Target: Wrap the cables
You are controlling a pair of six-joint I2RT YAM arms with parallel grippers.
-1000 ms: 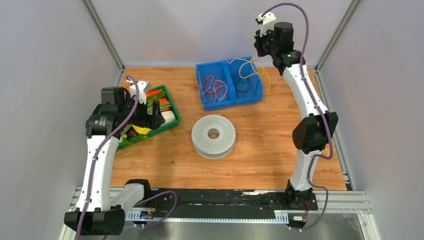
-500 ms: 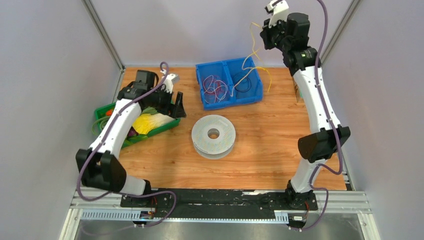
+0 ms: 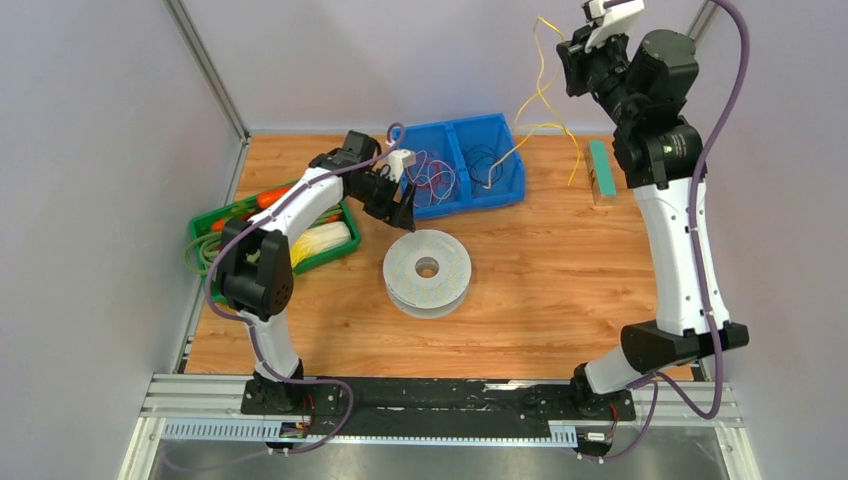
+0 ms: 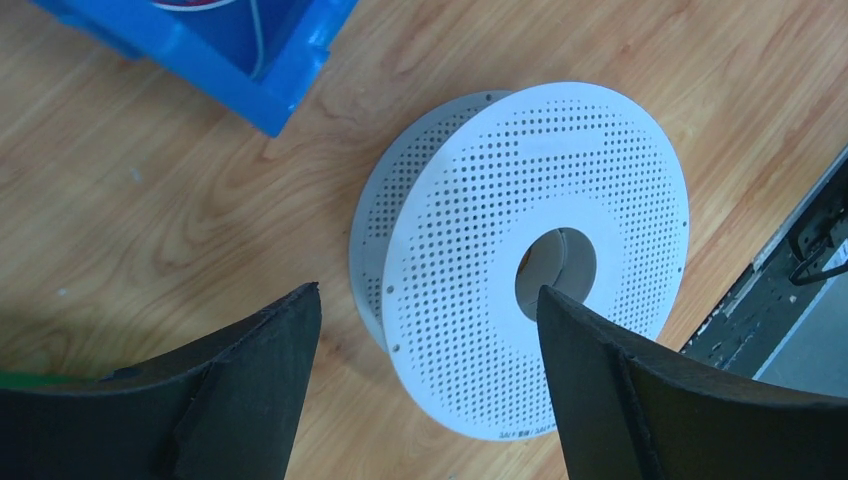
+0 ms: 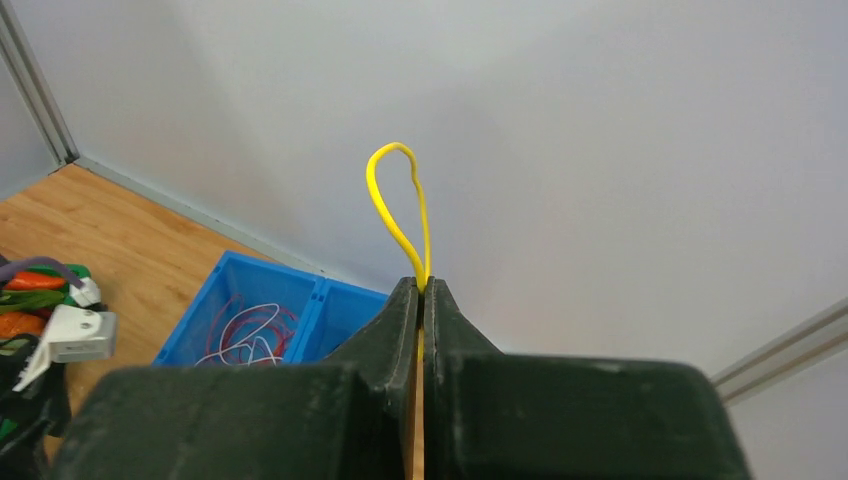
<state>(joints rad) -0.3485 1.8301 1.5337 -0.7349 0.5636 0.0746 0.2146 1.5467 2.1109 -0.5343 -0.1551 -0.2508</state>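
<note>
My right gripper (image 3: 570, 48) is raised high at the back right and shut on the yellow cable (image 3: 545, 95). The cable hangs from the jaws down toward the blue bin (image 3: 505, 185). In the right wrist view a yellow loop of the cable (image 5: 398, 200) sticks out past the closed gripper (image 5: 421, 290). My left gripper (image 3: 402, 212) is open and empty, just left of the white perforated spool (image 3: 427, 271), which lies flat on the table. In the left wrist view the spool (image 4: 540, 240) shows between and beyond the open gripper (image 4: 428, 310).
The blue bin's left half holds a red, white and purple wire tangle (image 3: 430, 172); its right half holds a thin black wire (image 3: 485, 165). A green tray (image 3: 200, 232) of toy vegetables stands at the left. A green block (image 3: 602, 172) lies at the back right.
My right gripper has risen and moved right, drawing the yellow cable up out of the bin. My left arm has swung from the green tray to the spool's left side.
</note>
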